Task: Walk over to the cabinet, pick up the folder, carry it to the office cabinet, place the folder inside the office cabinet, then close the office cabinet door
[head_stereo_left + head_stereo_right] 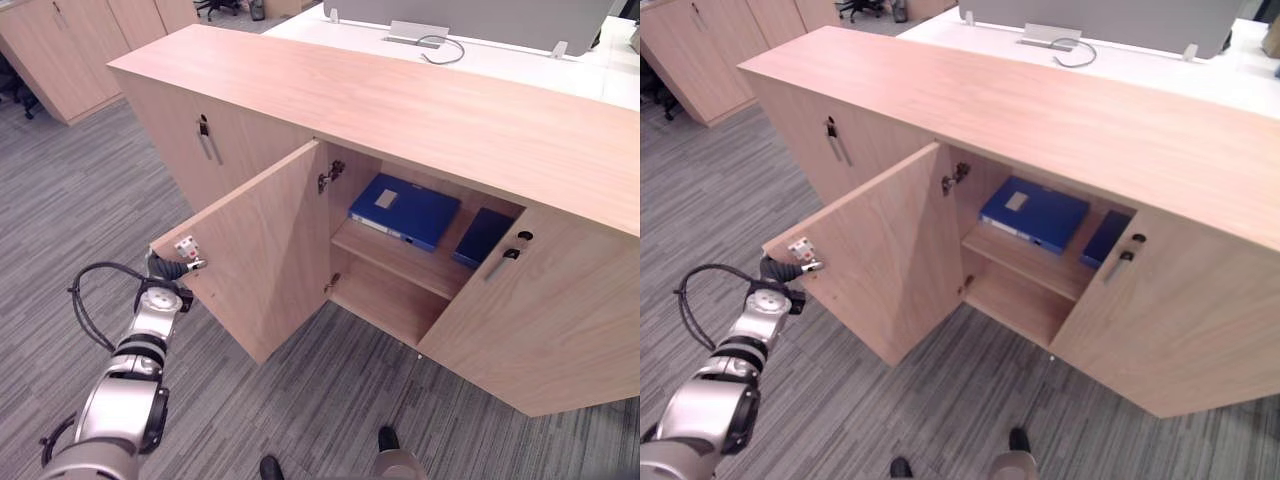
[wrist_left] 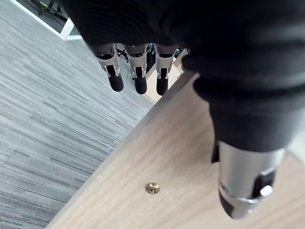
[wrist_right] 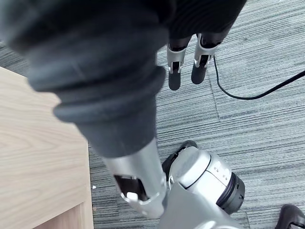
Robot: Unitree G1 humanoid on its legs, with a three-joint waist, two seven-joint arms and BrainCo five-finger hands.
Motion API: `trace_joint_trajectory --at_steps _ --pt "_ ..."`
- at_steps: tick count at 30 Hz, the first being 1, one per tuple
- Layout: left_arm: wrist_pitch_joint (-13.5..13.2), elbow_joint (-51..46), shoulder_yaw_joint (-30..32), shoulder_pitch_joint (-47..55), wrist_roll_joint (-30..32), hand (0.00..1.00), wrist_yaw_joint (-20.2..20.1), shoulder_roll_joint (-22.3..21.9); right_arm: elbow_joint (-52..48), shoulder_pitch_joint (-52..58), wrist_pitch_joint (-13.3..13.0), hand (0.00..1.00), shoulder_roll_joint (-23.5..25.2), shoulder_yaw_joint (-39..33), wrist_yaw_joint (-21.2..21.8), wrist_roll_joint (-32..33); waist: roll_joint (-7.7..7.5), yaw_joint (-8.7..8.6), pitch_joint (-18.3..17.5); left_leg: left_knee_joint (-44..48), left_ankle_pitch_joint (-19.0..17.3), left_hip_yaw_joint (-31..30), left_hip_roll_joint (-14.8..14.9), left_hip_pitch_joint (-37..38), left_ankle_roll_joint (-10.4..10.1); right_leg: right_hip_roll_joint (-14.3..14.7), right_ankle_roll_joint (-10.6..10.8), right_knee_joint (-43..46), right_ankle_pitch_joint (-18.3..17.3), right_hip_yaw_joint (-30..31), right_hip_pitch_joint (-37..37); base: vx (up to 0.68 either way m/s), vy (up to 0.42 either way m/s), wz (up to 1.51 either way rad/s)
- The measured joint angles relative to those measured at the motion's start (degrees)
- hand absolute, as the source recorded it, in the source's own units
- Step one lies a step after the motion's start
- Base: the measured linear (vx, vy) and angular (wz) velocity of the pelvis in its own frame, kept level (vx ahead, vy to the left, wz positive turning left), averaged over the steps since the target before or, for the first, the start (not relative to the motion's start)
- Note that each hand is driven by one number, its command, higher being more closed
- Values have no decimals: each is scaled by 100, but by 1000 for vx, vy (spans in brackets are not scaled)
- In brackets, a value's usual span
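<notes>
Folder [image 1: 403,210] on shelf [image 1: 400,262], open door [image 1: 260,260] beside; left hand [image 2: 139,78] straight-fingered at edge, right hand [image 3: 175,71] relaxed

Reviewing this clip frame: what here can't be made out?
Second folder: eye views, right part hidden behind the shut right door.
Lower compartment: eye views, right side hidden by that door.
Left robot hand: left wrist view, its cover hides whether the fingers touch the open door.
Right robot hand: right wrist view, cover hides the palm.
</notes>
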Motion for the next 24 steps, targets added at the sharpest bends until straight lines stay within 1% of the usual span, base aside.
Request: trace_joint_trajectory --at_steps 2,4,7,8,9,10,12,13,15,16,18,19,20,21,22,23,24 --pt "81 106 -11 -115 92 0 0 42 6 0 -2 0 38 -1 0 0 -5 2 3 1 23 8 -1 -1 27 -1 -10 0 21 1 -2 44 9 0" --pt "87 105 -65 -131 127 0 9 50 21 0 -2 0 57 -3 -1 1 -7 21 4 1 24 9 -2 -1 27 -1 -10 3 21 0 -2 35 8 1" --pt "88 28 -468 -143 155 0 61 9 46 0 -1 0 59 -41 -3 1 -11 118 7 2 26 -5 -50 -4 29 -28 -10 7 21 -9 5 28 31 4" --pt "88 -98 -646 -121 165 0 60 -30 45 0 -1 0 59 -69 -5 0 -21 183 14 2 33 -24 -76 -9 38 -57 -8 10 19 -23 12 3 35 8" --pt "85 -420 -786 57 235 0 59 -52 36 0 -1 0 60 -70 -5 -1 -33 238 21 2 37 -37 -95 -7 46 -87 -3 14 16 -31 25 -1 35 9" --pt "82 -635 -873 194 283 0 59 -54 30 0 0 0 60 -70 -6 -2 -39 251 24 2 40 -51 -104 -5 52 -106 4 15 11 -43 39 -2 38 10" --pt "-48 -1290 -1199 747 400 0 48 -123 -3 -10 6 0 65 -68 -38 -4 -45 295 23 0 37 -66 -179 5 76 -186 38 27 -12 -53 64 -1 45 8" --pt "-86 -1382 -1309 864 408 0 34 -150 -6 -20 7 0 72 -67 -53 -6 -52 305 27 0 33 -68 -192 8 84 -200 54 25 -23 -52 71 -3 47 3" --pt "-190 -1601 -1758 1301 532 0 -137 -351 -25 -42 10 0 117 -56 -101 -8 -80 342 36 -1 26 -68 -234 22 99 -239 106 12 -58 -43 92 -12 36 0" --pt "-202 -1659 -1861 1432 554 0 -202 -418 -25 -55 13 0 123 -35 -119 -14 -103 341 49 -1 21 -64 -239 23 98 -244 108 10 -59 -36 92 -10 22 -4" --pt "-261 -1759 -2266 1816 608 0 -475 -633 -25 -130 22 0 138 36 -154 -74 -110 333 54 -1 5 -23 -239 21 99 -243 109 18 -59 10 43 -14 12 -17" --pt "-277 -1885 -2451 2141 603 0 -621 -776 -23 -269 34 0 138 62 -169 -122 -121 340 64 0 -15 102 -222 1 103 -217 107 135 -79 133 -157 -33 3 -52" --pt "-289 -2035 -2609 2440 597 0 -791 -876 -23 -449 34 0 132 204 -172 -202 -110 344 67 2 -40 285 -188 -36 110 -195 71 351 -123 207 -417 -35 -3 -63" --pt "-303 -2190 -2762 2609 594 0 -949 -938 -25 -551 34 0 146 307 -170 -207 -138 328 78 4 -67 361 -157 -89 135 -174 19 484 -170 204 -582 -13 -21 -47" --pt "-374 -2431 -2980 2809 550 0 -1111 -1056 -28 -611 33 0 148 428 -166 -210 -158 281 93 12 -76 390 -119 -127 123 -125 -9 577 -245 205 -700 7 -28 -20" --pt "-411 -2539 -3006 2898 503 0 -1185 -1153 -26 -610 33 0 148 429 -165 -211 -158 276 93 29 -87 401 -96 -120 110 -91 -24 613 -284 208 -714 24 -30 -14" --pt "-517 -2727 -3119 3067 449 0 -1375 -1326 -11 -584 34 0 147 428 -165 -211 -154 269 87 39 -126 452 -4 -57 66 2 -73 650 -350 219 -697 55 -41 -21"
